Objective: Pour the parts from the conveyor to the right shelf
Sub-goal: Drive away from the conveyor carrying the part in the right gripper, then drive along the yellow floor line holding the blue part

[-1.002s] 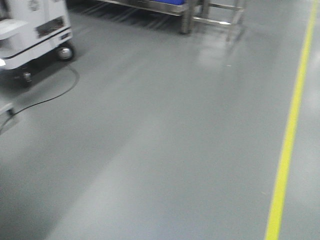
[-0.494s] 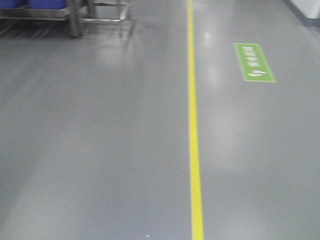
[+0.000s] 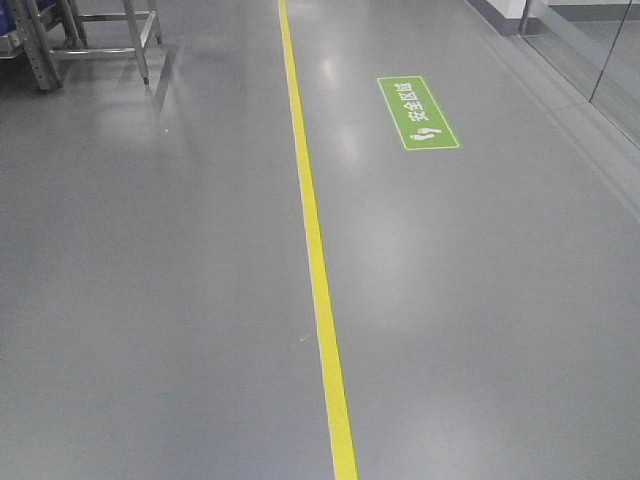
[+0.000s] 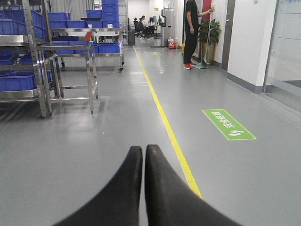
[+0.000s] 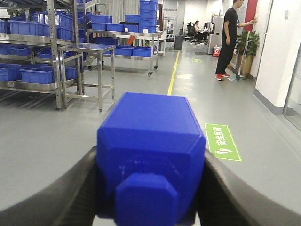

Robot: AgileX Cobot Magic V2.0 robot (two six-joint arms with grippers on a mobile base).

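Since right gripper [image 5: 150, 162] clamps the bright-blue bevelled plastic block [image 5: 149, 134], left gripper [image 4: 143, 157] pinched together empty, I steer smoothly, no jolts, along the yellow floor line.

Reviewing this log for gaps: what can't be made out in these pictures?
- Right wrist: bright-blue plastic block hides where the black fingers grip it.
- Front view: stainless-steel rack cut off by the top-left corner.
- Left wrist: black-clothed person's head cut off by the top edge.
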